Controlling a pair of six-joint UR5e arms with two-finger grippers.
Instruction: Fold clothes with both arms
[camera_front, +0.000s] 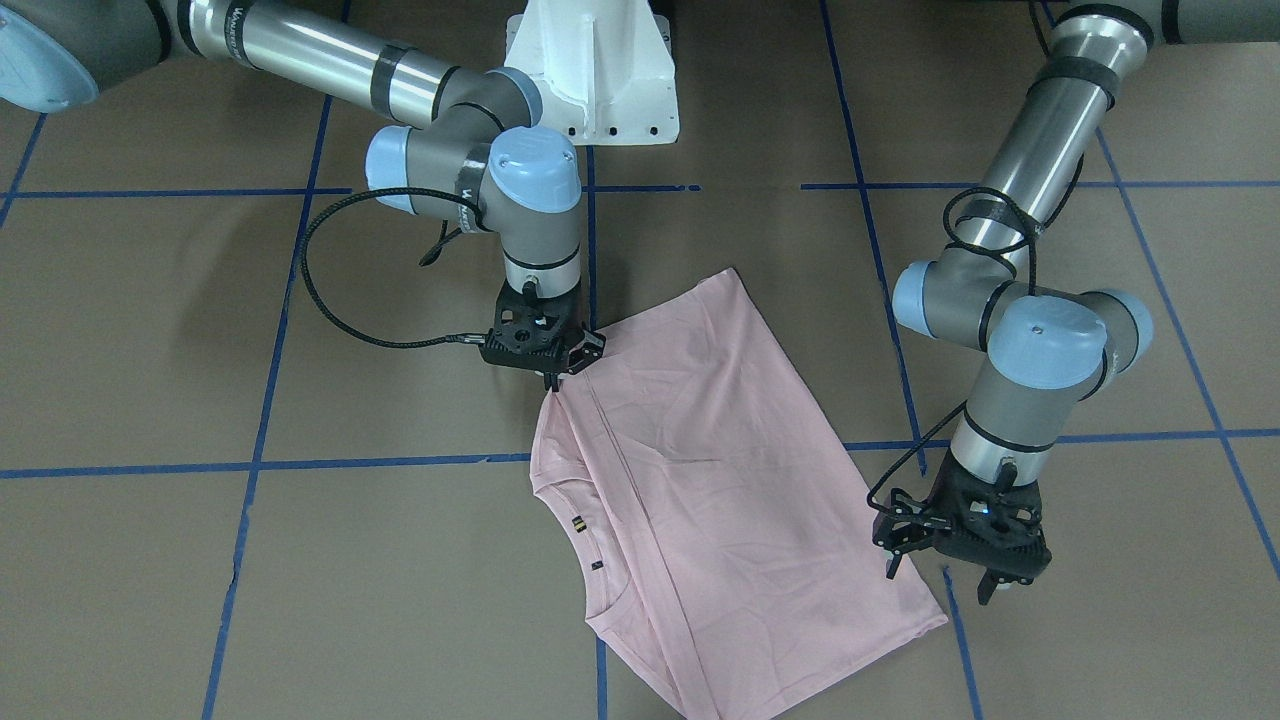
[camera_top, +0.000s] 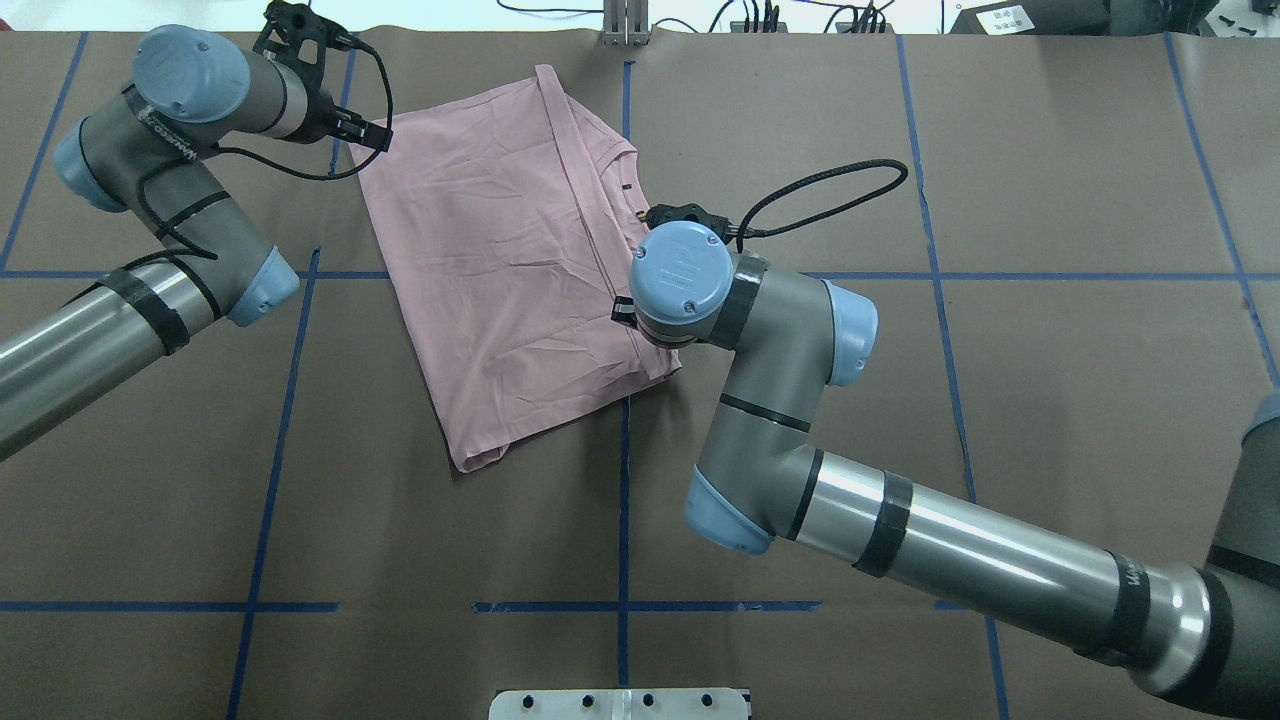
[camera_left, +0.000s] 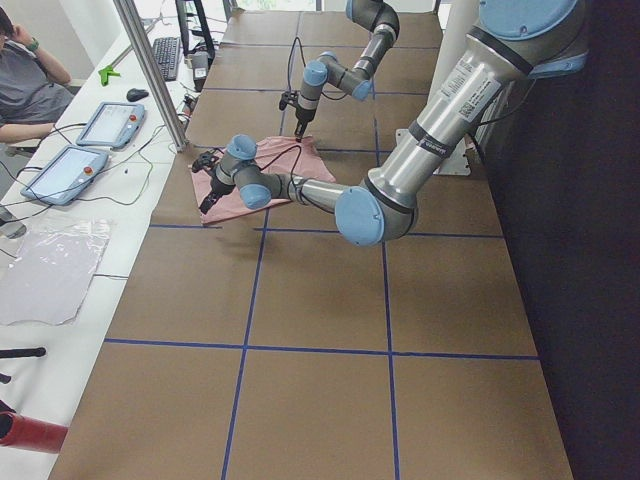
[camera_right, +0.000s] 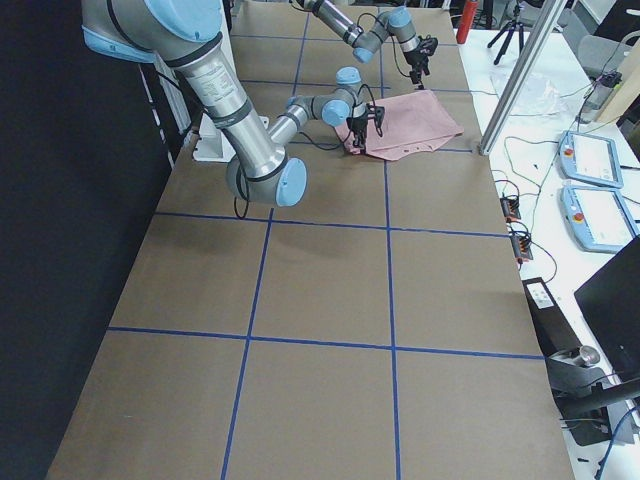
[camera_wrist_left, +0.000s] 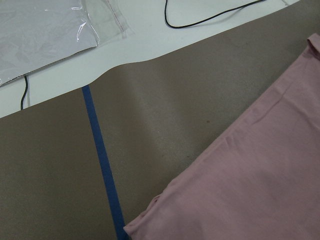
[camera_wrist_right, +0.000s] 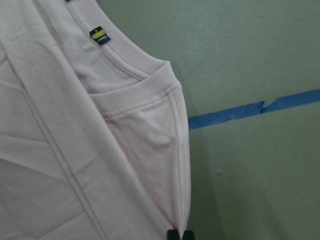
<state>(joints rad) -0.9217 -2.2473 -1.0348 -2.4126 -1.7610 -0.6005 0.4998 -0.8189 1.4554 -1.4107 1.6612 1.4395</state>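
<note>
You find the pink T-shirt (camera_front: 720, 470) lying flat on the brown-paper worktop (camera_front: 400, 560), set diagonally across the blue tape grid (camera_wrist_left: 102, 160) between the two arms. Its plain side is up and no print is showing. The ribbed collar (camera_wrist_right: 125, 57) faces the right arm, with a small yellow-and-dark label (camera_wrist_right: 100, 35) on the neck seam. The bottom hem (camera_wrist_right: 150, 145) is folded up over the body. The right gripper (camera_front: 557, 378) points straight down at the shirt's edge beside that hem. Its jaws are narrow, and in the right wrist view the two black fingertips (camera_wrist_right: 173, 235) sit close together right at the corner where the folded-up hem meets the shoulder, pinching the fabric. In the front-facing view the cloth peaks up slightly into the jaws at that spot. The left gripper (camera_front: 938, 585) is at the opposite side, near a corner but off the fabric. Its jaws stand wide with nothing between them. The left wrist view takes in only the shirt's corner, bare paper, a tape line and, past the paper's edge, a clear plastic sheet (camera_wrist_left: 40, 35) on the white bench — the fingers themselves do not appear there. In the overhead view the right wrist hides part of the shirt's edge, so you cannot read the pinch itself from there.
</note>
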